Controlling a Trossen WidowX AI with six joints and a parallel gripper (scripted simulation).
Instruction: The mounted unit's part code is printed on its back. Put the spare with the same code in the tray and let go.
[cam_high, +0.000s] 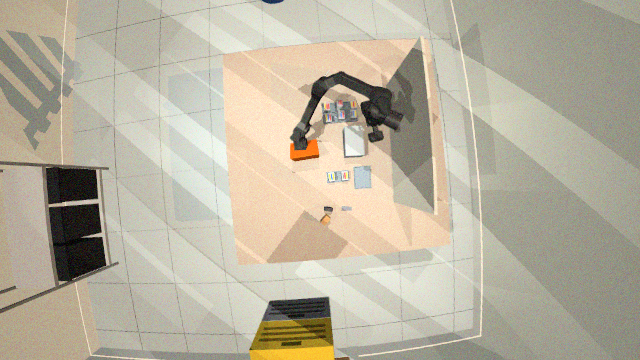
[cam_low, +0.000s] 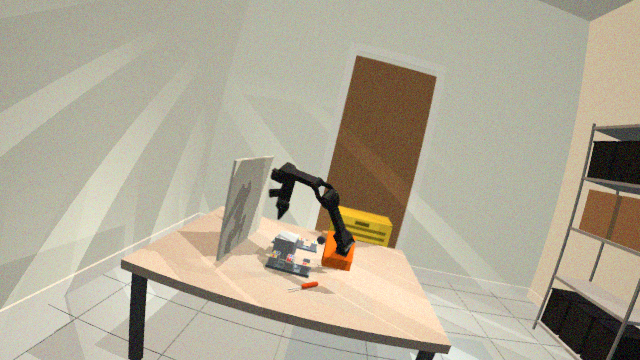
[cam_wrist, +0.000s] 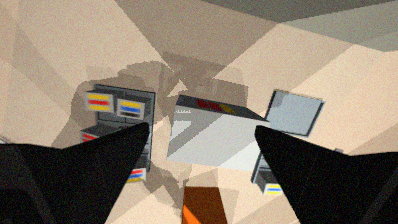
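Near the counter's (cam_high: 270, 210) (cam_low: 350, 300) (cam_wrist: 30, 75) panel-side edge, I've got the gripper (cam_high: 373, 125) (cam_low: 281, 215) (cam_wrist: 202, 129) up high, fingers wide open, nothing btwn them. The upright panel (cam_high: 415, 150) (cam_low: 245, 210) (cam_wrist: 320, 12) runs along that edge. The mounted unit (cam_high: 354, 141) (cam_low: 286, 246) (cam_wrist: 210, 142) sits inboard, btwn the panel and the orange base (cam_high: 312, 153) (cam_low: 336, 262), near the middle of the counter. Its back faces the panel edge, w/ red + yellow marks; full code's unclear. The larger spares rack (cam_high: 334, 119) (cam_low: 290, 271) (cam_wrist: 150, 120) is nearer the screwdriver-side edge; the smaller rack (cam_high: 338, 173) (cam_wrist: 256, 172) is just beside the tray (cam_high: 362, 177) (cam_wrist: 297, 114). Can't ID the matching spare.
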